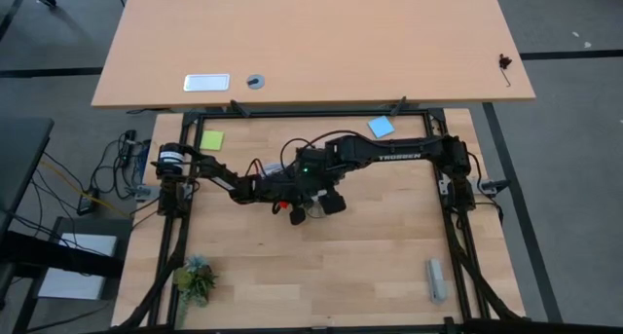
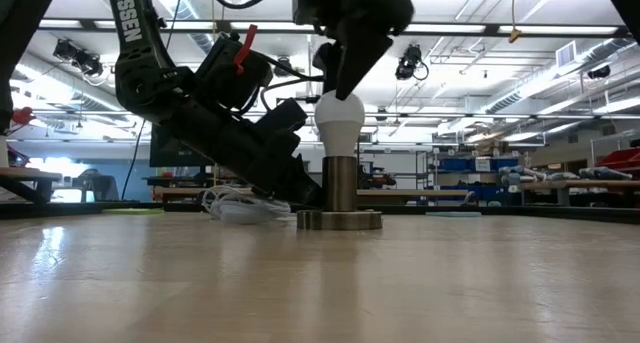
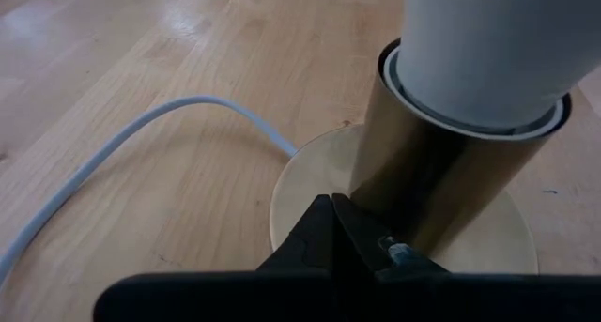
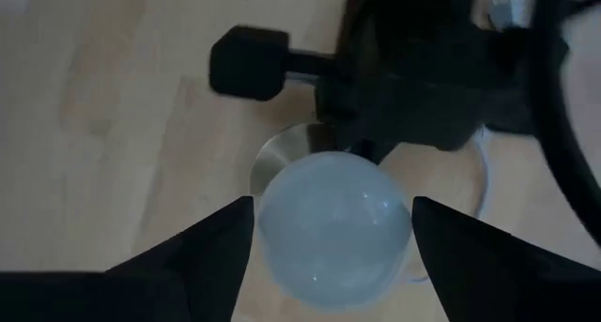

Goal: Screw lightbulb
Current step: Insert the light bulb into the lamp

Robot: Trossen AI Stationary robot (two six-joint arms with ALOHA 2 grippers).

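The white lightbulb [image 2: 340, 118] stands upright with its neck in the socket's metal tube [image 2: 341, 183], which rises from a round base disc [image 2: 340, 220] at the table's middle. My right gripper [image 4: 333, 209] comes down from above, its fingers on either side of the bulb [image 4: 333, 230]. My left gripper [image 3: 349, 230] is shut, reaching in low from the table's left to the foot of the tube [image 3: 441, 172]. The socket's white cable [image 3: 141, 139] lies looped on the table beside the base. My left gripper presses its shut fingertips [image 3: 329, 230] against the foot of the socket tube [image 3: 390, 205], just above the base disc [image 3: 300, 186]. It slants down from the table's left. My right gripper pinches the bulb's rounded sides [image 4: 268, 219] between its two fingers [image 4: 221, 247], pointing steeply down from above. The bulb stands upright in the socket.
A green note [image 1: 211, 139] and a blue note [image 1: 381, 127] lie at the table's far edge. A small plant [image 1: 195, 278] sits near the front left, a grey block [image 1: 435, 278] near the front right. A second table [image 1: 311, 42] stands beyond.
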